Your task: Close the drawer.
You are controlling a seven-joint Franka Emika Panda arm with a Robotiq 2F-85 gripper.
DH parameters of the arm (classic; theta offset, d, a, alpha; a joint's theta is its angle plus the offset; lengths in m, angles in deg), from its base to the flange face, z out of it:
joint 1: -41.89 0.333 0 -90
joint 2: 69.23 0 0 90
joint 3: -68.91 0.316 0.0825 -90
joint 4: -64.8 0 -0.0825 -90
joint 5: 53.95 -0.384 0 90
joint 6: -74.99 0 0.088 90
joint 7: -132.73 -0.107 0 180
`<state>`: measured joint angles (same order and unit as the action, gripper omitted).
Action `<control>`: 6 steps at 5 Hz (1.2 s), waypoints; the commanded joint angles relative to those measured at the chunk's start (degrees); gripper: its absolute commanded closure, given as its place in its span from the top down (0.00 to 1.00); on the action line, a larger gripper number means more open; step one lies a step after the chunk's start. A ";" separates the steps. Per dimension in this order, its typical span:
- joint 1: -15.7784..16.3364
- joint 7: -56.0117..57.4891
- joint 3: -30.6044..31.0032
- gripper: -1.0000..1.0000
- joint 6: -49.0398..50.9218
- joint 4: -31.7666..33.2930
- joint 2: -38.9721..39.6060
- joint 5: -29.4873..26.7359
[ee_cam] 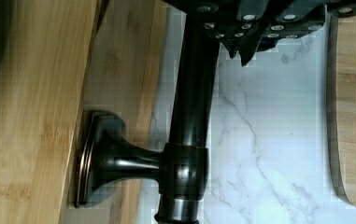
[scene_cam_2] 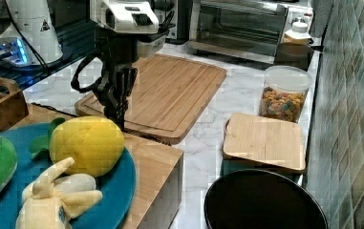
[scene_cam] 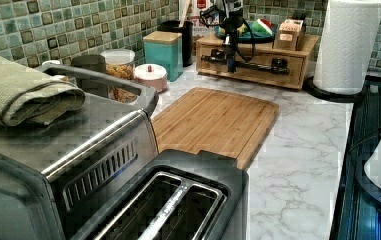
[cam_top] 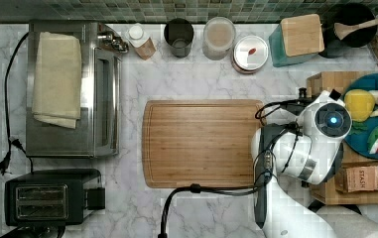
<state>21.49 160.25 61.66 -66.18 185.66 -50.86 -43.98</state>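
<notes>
On the marble counter (scene_cam: 298,150), the gripper (scene_cam: 229,64) meets the drawer (scene_cam: 258,70) handle.

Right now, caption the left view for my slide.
Robot gripper at the black handle of a wooden drawer behind a cutting board.

Marble counter (cam_top: 176,84) bare in strip between cutting board (cam_top: 201,144) and back-row jars. Narrow marble gap (ee_cam: 269,140) between cutting board edge and drawer (scene_cam: 258,67) front; black bar handle (ee_cam: 189,93) and gripper (scene_cam: 229,62) occupy that gap. Paper towel roll (scene_cam: 345,45) stands just beside drawer unit on left view's right. Toaster oven (cam_top: 72,89) and toaster (cam_top: 47,196) block counter's far end on top view's left.
</notes>
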 commanded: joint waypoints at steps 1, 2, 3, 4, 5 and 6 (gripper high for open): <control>-5.89 2.56 -6.60 0.00 -5.32 -7.02 0.54 2.02; -5.84 2.57 -6.64 0.00 -5.32 -7.02 0.55 2.00; -5.86 2.57 -6.61 0.00 -5.32 -7.03 0.55 2.01; -5.91 2.55 -6.56 0.00 -5.31 -7.02 0.55 2.04; -5.93 2.54 -6.55 0.00 -5.29 -7.03 0.54 2.05; -5.60 2.65 -6.90 0.00 -5.33 -7.01 0.57 1.85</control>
